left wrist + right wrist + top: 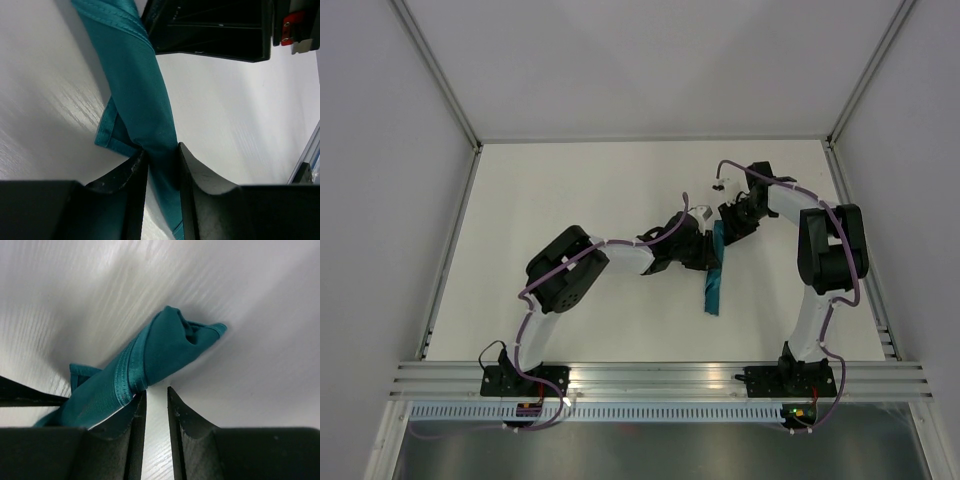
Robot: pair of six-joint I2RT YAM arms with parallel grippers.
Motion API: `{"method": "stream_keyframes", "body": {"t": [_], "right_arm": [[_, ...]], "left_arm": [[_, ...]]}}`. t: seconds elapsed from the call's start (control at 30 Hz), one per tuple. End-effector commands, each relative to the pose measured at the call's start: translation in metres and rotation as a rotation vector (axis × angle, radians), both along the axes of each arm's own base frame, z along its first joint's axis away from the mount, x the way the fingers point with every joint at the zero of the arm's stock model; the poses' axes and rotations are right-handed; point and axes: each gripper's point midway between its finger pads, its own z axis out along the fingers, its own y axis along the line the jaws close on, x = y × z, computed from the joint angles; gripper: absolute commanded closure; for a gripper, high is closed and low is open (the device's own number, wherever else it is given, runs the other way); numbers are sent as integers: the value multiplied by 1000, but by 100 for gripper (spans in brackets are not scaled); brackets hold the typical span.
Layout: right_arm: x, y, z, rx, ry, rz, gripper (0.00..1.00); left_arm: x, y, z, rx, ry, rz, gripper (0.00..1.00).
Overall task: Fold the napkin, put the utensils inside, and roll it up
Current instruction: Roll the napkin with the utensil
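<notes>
The napkin (713,278) lies on the worktop (570,190) as a long thin roll. Seen from the top, its long side runs from far to near and leans a little. The far end sits between the two arms, and the near end points back at their bases. Both arms meet at that far end. The near end lies free, with no arm close to it.

The left fingers (192,175) come at the roll from the left side and cross it — the cloth runs right through the gap between them. They press in on it from both sides, so they are pinching the napkin a little way down from its far end.

The right fingers (182,420) are at the very tip of the far end. The tip lies just ahead of them and a bit to one side, and the cloth rests against one finger. The gap between them is narrow and bare worktop shows through it. So they are spread just a little and hold nothing.

I cannot see the knife in any view. It may be inside the roll, but I cannot tell.

I think the rolling is nearly done. The next move turns on that far end — the right fingers are nearest to it, while the left ones hold the roll in place
</notes>
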Motion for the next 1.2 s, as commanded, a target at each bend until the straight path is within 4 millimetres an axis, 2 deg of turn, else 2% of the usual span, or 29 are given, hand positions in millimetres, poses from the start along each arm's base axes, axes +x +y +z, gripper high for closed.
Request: {"method": "stream_keyframes", "body": {"t": [0.0,0.13,0.4,0.47,0.6,0.73,0.93,1.07,1.17], "right_arm": [[13,-4,-21,-86,3,-29,71],[26,-2,-15,-95,-22,-35,71],[36,-3,-9,-109,-57,-55,71],[34,-4,-7,-111,-69,-57,71],[31,-1,11,-87,-97,-51,64],[26,3,22,-52,-95,-42,63],[12,6,33,22,-88,-40,61],[3,-1,48,121,-88,-46,56],[-6,3,50,170,-74,-6,54]], "left_arm": [[-17,20,-57,140,126,60,64],[-16,17,-55,122,133,81,63],[-11,14,-45,99,124,102,63],[-11,14,-44,97,117,99,62],[-11,13,-40,88,110,90,60],[-11,15,-36,76,106,94,59],[-8,18,-33,72,107,104,58],[-8,22,-37,80,116,112,59],[-8,23,-39,79,124,115,61]]}}
